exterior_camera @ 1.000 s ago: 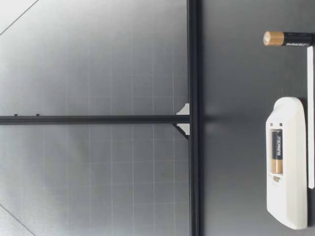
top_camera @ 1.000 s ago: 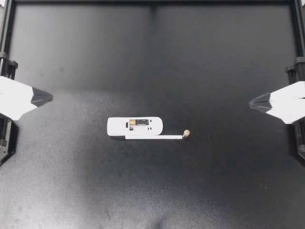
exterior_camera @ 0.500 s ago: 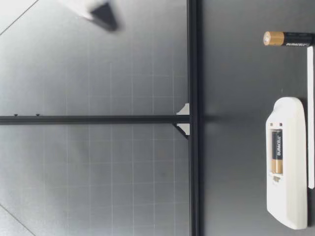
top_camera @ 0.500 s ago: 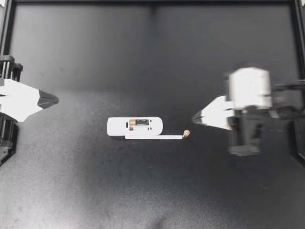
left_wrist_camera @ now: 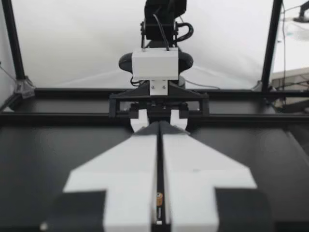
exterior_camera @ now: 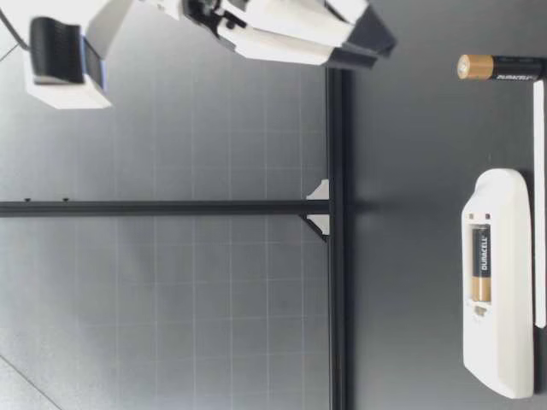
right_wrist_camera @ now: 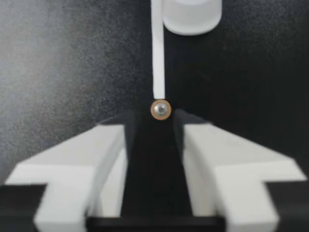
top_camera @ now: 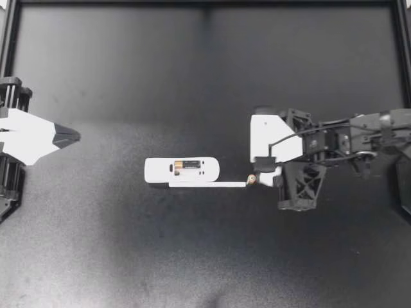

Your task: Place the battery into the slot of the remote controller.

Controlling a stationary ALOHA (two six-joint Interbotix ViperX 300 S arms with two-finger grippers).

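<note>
The white remote [top_camera: 160, 171] lies on the black table with one battery [top_camera: 187, 165] in its open slot. Its white cover strip [top_camera: 207, 185] lies alongside. A loose battery [top_camera: 252, 179] stands upright at the strip's end. My right gripper [top_camera: 262, 174] has reached in beside it and is open. In the right wrist view the battery's end [right_wrist_camera: 161, 109] sits just ahead of the gripper [right_wrist_camera: 153, 118], centred on the gap between its fingers. The low view shows this gripper [exterior_camera: 380, 43] above the table, higher than the battery [exterior_camera: 500, 67]. My left gripper [top_camera: 64, 135] is shut and empty.
A black frame rail [top_camera: 205, 3] runs around the table's edges. In the left wrist view my left gripper [left_wrist_camera: 159, 126] points across the table at my right gripper. Bare black table [top_camera: 192, 77] lies behind the remote and in front of it.
My right arm swept in from the table's right edge to the loose battery, and its gripper opened. My left gripper sank slightly. Remote and batteries stayed put.
</note>
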